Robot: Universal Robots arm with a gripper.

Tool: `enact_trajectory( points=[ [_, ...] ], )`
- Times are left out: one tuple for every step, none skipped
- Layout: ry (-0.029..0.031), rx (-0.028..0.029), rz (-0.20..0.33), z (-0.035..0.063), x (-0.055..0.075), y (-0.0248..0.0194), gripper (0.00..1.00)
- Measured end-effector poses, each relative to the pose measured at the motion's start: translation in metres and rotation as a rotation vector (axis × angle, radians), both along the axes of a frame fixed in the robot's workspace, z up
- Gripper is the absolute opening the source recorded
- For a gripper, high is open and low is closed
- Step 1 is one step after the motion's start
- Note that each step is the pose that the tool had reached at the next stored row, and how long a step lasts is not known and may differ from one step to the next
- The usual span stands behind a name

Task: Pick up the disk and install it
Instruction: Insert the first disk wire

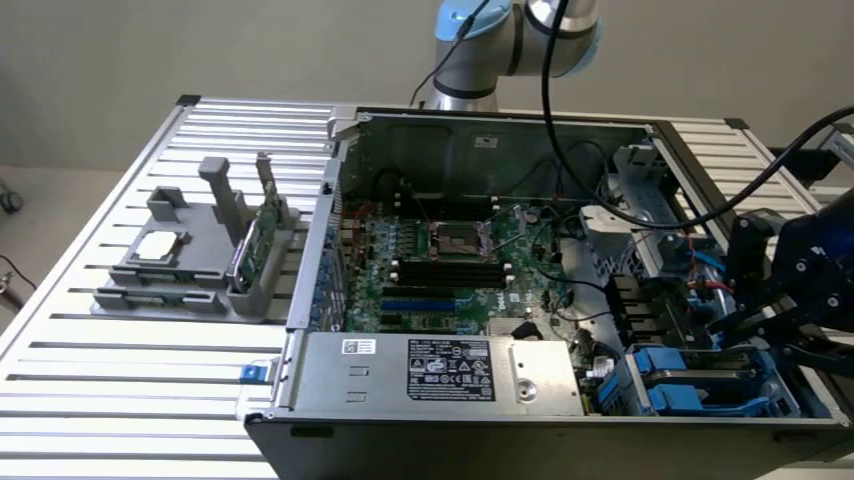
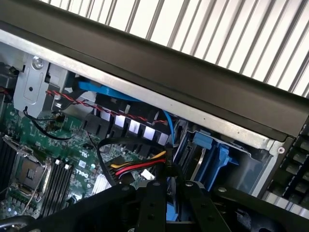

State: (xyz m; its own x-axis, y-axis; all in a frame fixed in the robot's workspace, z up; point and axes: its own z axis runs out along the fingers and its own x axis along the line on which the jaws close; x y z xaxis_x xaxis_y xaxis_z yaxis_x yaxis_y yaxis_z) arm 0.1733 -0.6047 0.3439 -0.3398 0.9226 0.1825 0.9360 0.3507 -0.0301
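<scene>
My black gripper (image 1: 750, 322) hangs over the drive bay at the exterior view's right end of the open computer case (image 1: 467, 130). In the wrist view the two fingers of the gripper (image 2: 170, 208) stand close together, with a thin blue strip between them. No disk is held by the fingers. Just beyond the fingertips, blue plastic carriers (image 2: 212, 154) sit in the bay (image 1: 674, 385) against the case wall.
Red, yellow and black power wires (image 2: 137, 168) and a blue cable (image 2: 104, 91) run close to the fingers. The motherboard (image 1: 447, 255) and a labelled power supply (image 1: 447, 370) are inside the case. A grey fixture (image 1: 187, 260) holding a silver chip and a green card stands on the slatted table.
</scene>
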Motion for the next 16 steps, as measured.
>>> enact_trajectory(
  points=[
    [0.0014,0.0,-0.004,0.0,-0.0001,0.0,0.17],
    [0.0022,-0.0002,-0.007,0.0,-0.0004,0.0,0.17],
    [0.003,-0.002,-0.009,-0.0001,-0.0008,0.0,0.17],
    [0.0036,-0.0056,-0.011,0.0,-0.0013,0.0,0.17],
    [0.0041,-0.0094,-0.013,-0.0001,-0.0017,0.0,0.17],
    [0.0044,-0.0144,-0.015,-0.0002,-0.002,0.0,0.17],
    [0.0046,-0.021,-0.017,-0.0003,-0.0022,0.0,0.17],
    [0.0048,-0.0287,-0.02,-0.0005,-0.0025,0.0,0.17],
    [0.0048,-0.0373,-0.023,-0.0005,-0.0027,0.0,0.17],
    [0.0049,-0.0454,-0.026,-0.0006,-0.0028,0.0,0.17],
    [0.0049,-0.0543,-0.029,-0.0007,-0.0028,0.0,0.17],
    [0.005,-0.0609,-0.034,-0.0008,-0.0028,0.0,0.17],
    [0.0051,-0.0676,-0.039,-0.0008,-0.0029,0.0,0.17],
    [0.0052,-0.0744,-0.043,-0.0009,-0.0029,0.0,0.17],
    [0.0054,-0.0813,-0.047,-0.0009,-0.0029,0.0,0.17],
    [0.0057,-0.0879,-0.051,-0.001,-0.003,0.0,0.17]
  ],
)
